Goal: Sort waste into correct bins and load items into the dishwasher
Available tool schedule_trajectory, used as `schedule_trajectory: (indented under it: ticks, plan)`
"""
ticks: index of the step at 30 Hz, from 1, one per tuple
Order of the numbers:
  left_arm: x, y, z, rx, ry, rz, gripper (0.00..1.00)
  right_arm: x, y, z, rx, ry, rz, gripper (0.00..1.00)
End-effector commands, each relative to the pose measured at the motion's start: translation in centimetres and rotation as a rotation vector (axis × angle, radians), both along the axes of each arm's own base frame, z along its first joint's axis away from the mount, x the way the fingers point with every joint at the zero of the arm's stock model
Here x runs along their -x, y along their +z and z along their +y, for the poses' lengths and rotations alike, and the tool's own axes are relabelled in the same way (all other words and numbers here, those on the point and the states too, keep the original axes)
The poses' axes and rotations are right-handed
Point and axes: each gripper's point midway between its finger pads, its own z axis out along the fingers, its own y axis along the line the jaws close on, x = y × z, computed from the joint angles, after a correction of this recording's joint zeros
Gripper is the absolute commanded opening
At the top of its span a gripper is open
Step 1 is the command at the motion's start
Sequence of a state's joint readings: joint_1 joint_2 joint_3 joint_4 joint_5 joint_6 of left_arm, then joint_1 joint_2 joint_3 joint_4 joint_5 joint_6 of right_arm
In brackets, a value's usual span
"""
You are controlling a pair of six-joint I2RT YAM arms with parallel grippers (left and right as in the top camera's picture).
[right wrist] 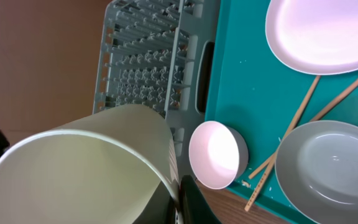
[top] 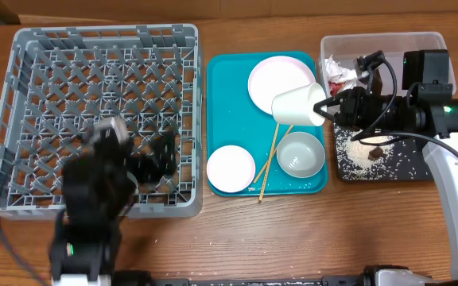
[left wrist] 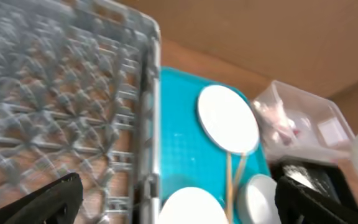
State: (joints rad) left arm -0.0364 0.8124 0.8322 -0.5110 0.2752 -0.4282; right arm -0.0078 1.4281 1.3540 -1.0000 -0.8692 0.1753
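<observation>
My right gripper [top: 330, 108] is shut on the rim of the small white cup [top: 299, 105] and holds it tipped on its side over the teal tray's right part; the cup fills the lower left of the right wrist view [right wrist: 73, 168]. The pale plate [top: 281, 78], two white bowls [top: 300, 152] [top: 230, 168] and the chopsticks [top: 267, 163] lie on the teal tray. The red-and-white wrapper [top: 339, 73] lies in the clear tub [top: 388, 40]. Rice and a brown lump [top: 376, 149] lie in the black tray [top: 388, 176]. My left gripper [top: 153, 163] is open and empty over the grey rack's [top: 94, 48] front right part.
The teal tray [top: 229, 95] sits between the rack and the two bins. The rack's right wall [left wrist: 148, 124] stands close to the tray's left edge. In the left wrist view the plate [left wrist: 227, 118] and clear tub [left wrist: 297, 124] lie ahead.
</observation>
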Motion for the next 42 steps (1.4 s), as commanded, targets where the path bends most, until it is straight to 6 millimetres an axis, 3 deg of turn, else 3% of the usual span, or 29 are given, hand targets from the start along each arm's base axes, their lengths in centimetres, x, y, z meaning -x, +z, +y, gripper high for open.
schedule_trajectory:
  ticks: [1, 4, 6, 9, 12, 13, 14, 16, 17, 22, 28, 36, 42]
  plan:
    - [-2.0, 2.1, -4.2, 0.147, -0.223, 0.06, 1.0, 0.4, 1.0, 0.5, -0.045, 0.043, -0.036, 0.04]
    - [-2.9, 3.0, -7.4, 0.341, -0.383, 0.129, 1.0, 0.7, 1.3, 1.1, -0.099, 0.077, -0.041, 0.04]
    - [-3.2, 2.6, -9.1, 0.532, -0.431, 0.261, 1.0, 1.0, 1.3, 1.6, -0.139, 0.103, -0.042, 0.04]
    - [-3.8, 0.4, -9.9, 0.766, -0.341, 0.531, 1.0, 1.3, 0.7, 2.0, -0.188, 0.132, -0.041, 0.04]
    - [-4.8, -2.1, -10.0, 0.881, -0.233, 0.709, 0.98, 1.6, -0.2, 2.2, -0.209, 0.145, -0.035, 0.04]
    - [-5.0, -2.9, -10.1, 0.892, -0.221, 0.739, 0.76, 1.6, -0.4, 2.3, -0.221, 0.152, -0.04, 0.04]
    - [-5.0, -3.4, -10.2, 0.893, -0.233, 0.756, 0.7, 1.6, -0.6, 2.4, -0.229, 0.159, -0.047, 0.04]
    - [-4.7, -4.0, -10.7, 0.899, -0.304, 0.781, 0.98, 1.6, -1.1, 2.5, -0.245, 0.164, -0.052, 0.04]
    - [-4.6, -4.1, -11.1, 0.915, -0.354, 0.794, 1.0, 1.5, -1.4, 2.6, -0.254, 0.165, -0.055, 0.04]
    - [-3.6, -1.7, -13.0, 0.905, -0.682, 0.663, 1.0, 1.0, -3.3, 3.8, -0.288, 0.159, -0.033, 0.04]
    - [-1.5, 0.0, -14.7, 0.867, -0.902, 0.569, 1.0, 1.2, -2.9, 7.4, -0.341, 0.248, -0.074, 0.04]
    - [0.2, 0.3, -16.4, 0.853, -0.997, 0.578, 0.99, 0.7, -3.0, 11.1, -0.358, 0.282, -0.074, 0.04]
    - [0.3, 0.4, -16.5, 0.856, -1.003, 0.581, 0.92, 0.9, -3.6, 12.2, -0.361, 0.302, -0.052, 0.04]
